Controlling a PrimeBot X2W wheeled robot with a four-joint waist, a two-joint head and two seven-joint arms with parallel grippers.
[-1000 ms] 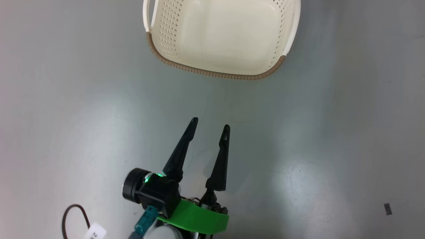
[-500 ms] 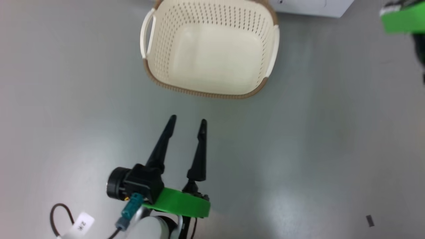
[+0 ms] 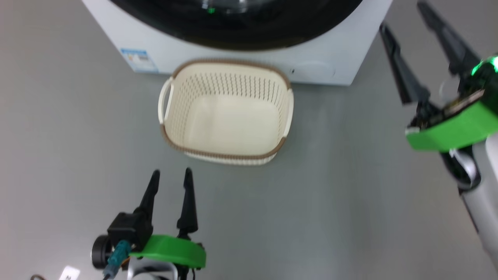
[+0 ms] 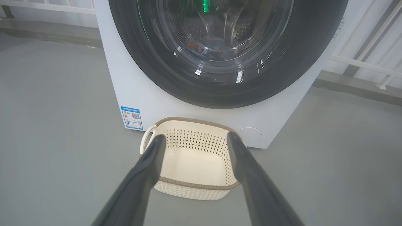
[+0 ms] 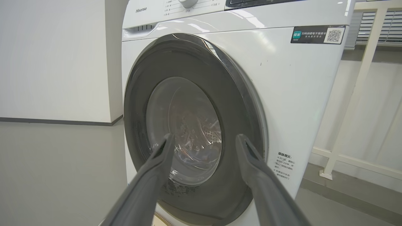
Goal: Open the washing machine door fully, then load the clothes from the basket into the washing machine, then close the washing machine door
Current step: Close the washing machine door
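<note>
Left end effector (image 3: 171, 172): fingers spread, empty, basket (image 3: 218, 91) just ahead
Right end effector (image 3: 402, 15): fingers spread, empty, facing shut door (image 5: 232, 125)

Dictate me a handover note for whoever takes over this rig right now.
Both empty: left gripper open, low, short of the basket; right gripper open, raised, facing the washing machine door.
Basket empty, on the floor before the washing machine.
The clothes show through the door, inside the drum.
Done: loading; door looks shut. Left: only confirming the latch.
</note>
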